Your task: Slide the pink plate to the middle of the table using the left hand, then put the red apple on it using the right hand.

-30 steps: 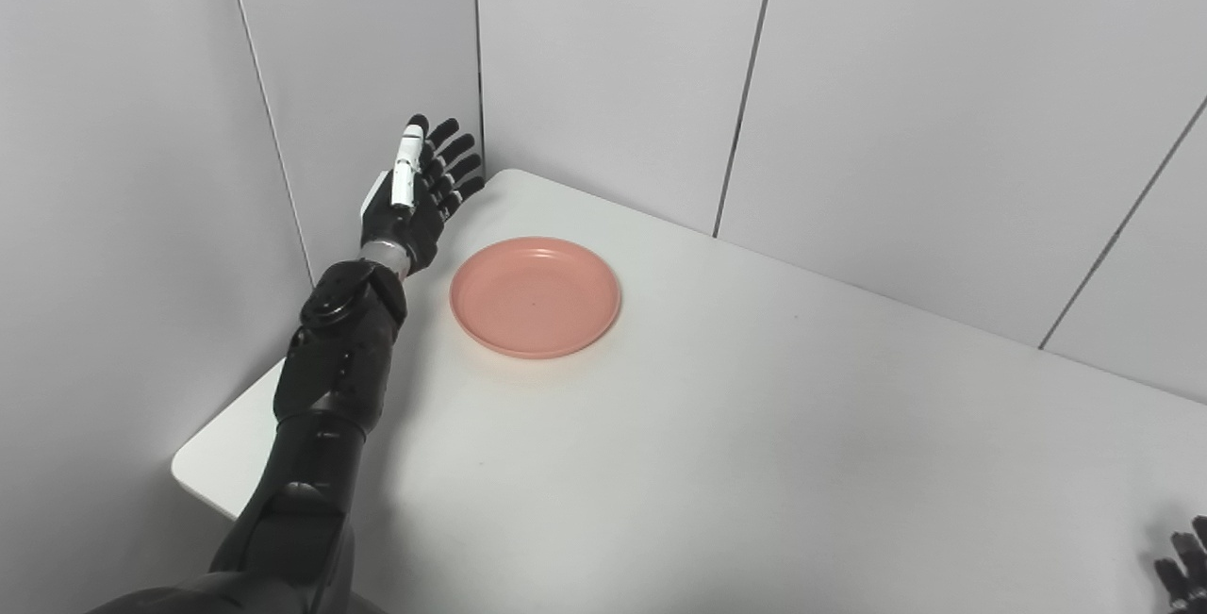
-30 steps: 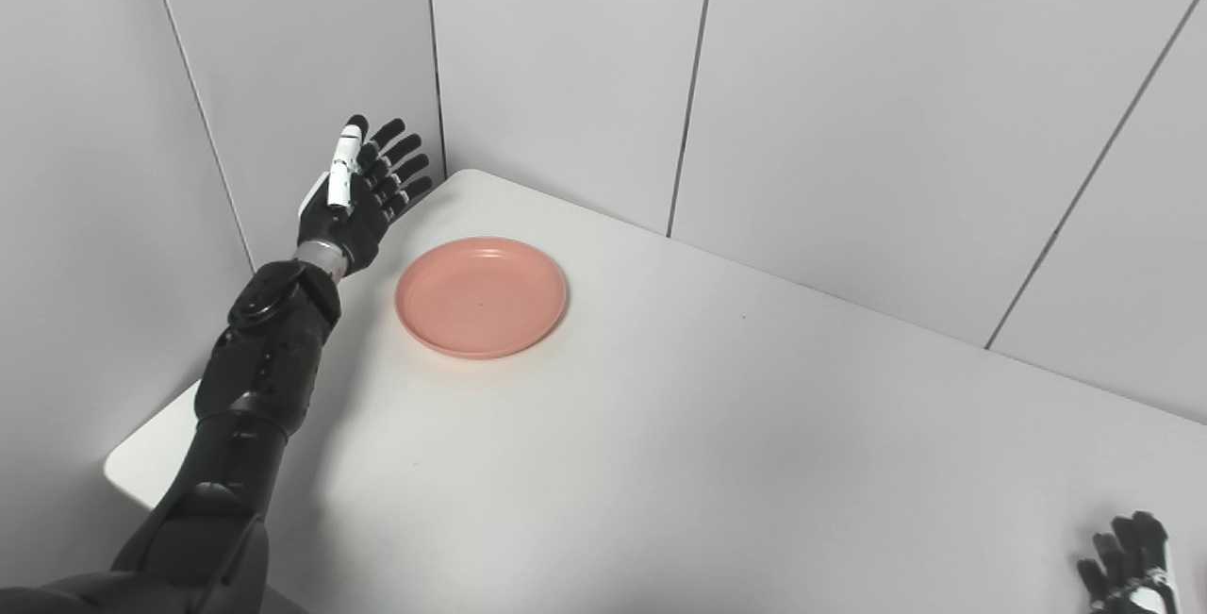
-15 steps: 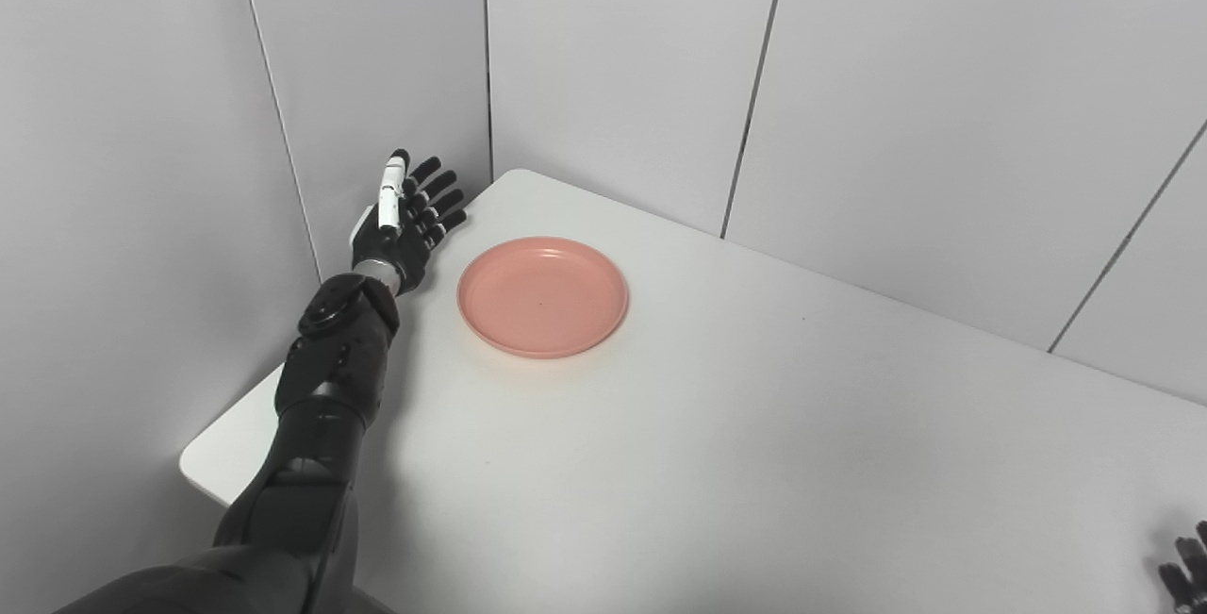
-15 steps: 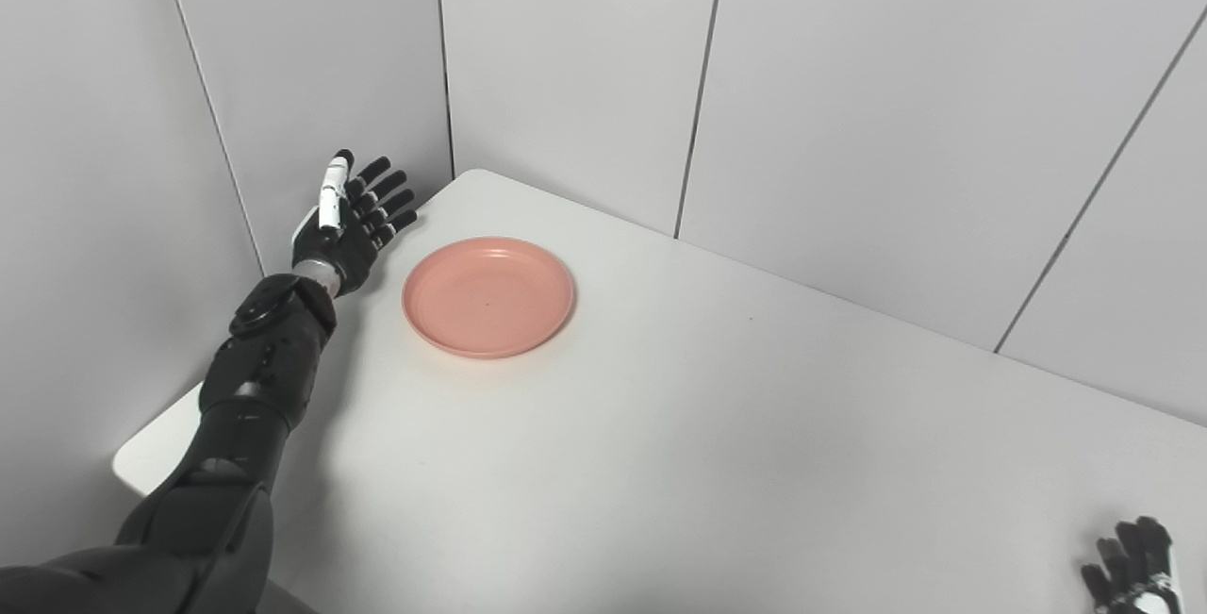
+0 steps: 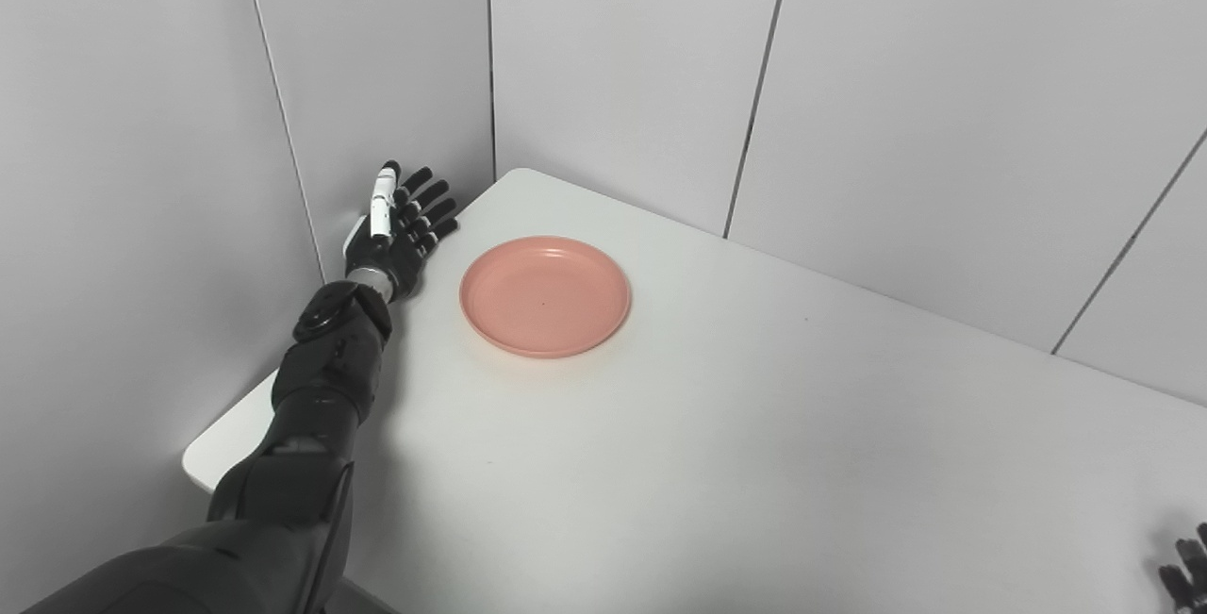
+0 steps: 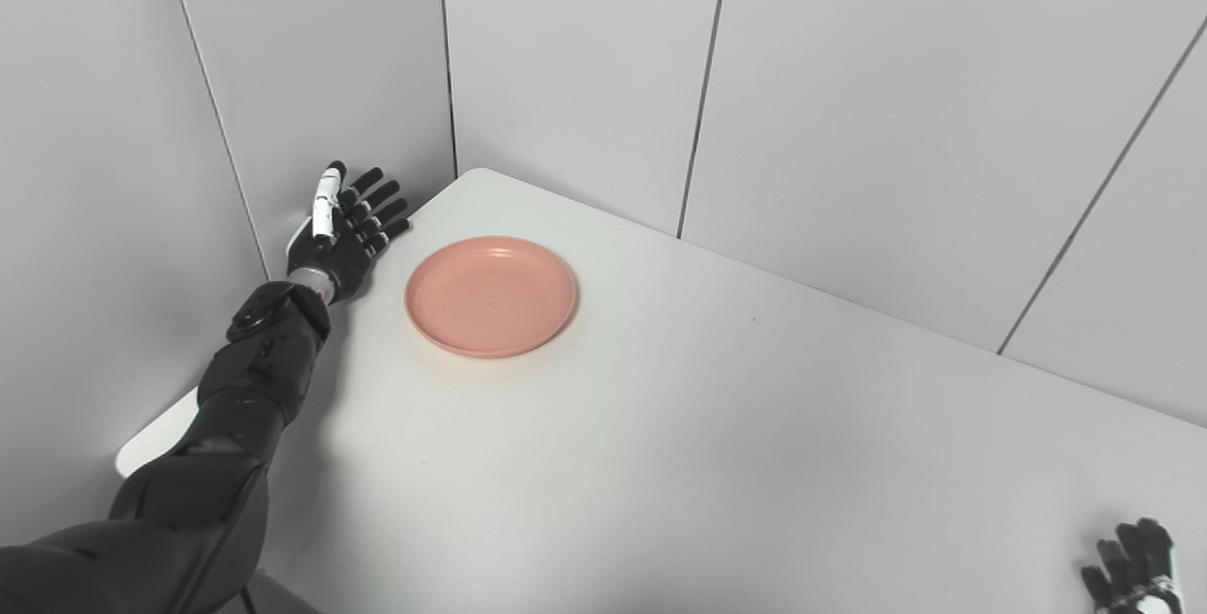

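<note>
The pink plate (image 5: 545, 294) lies flat on the white table (image 5: 754, 425) near its far left corner. My left hand (image 5: 394, 229) is open with fingers spread, low over the table's left edge, a short gap to the left of the plate and not touching it. Only the fingertips of my right hand (image 6: 1132, 567) show at the bottom right corner, spread and holding nothing. No red apple is in either view.
Grey wall panels (image 5: 613, 58) close in behind the table and along its left side, right beside my left hand. The table's near left corner (image 5: 203, 458) is rounded.
My left hand has come down and drawn back toward the table's left edge, away from the corner. The camera has shifted slightly. The plate and right hand have stayed put.
</note>
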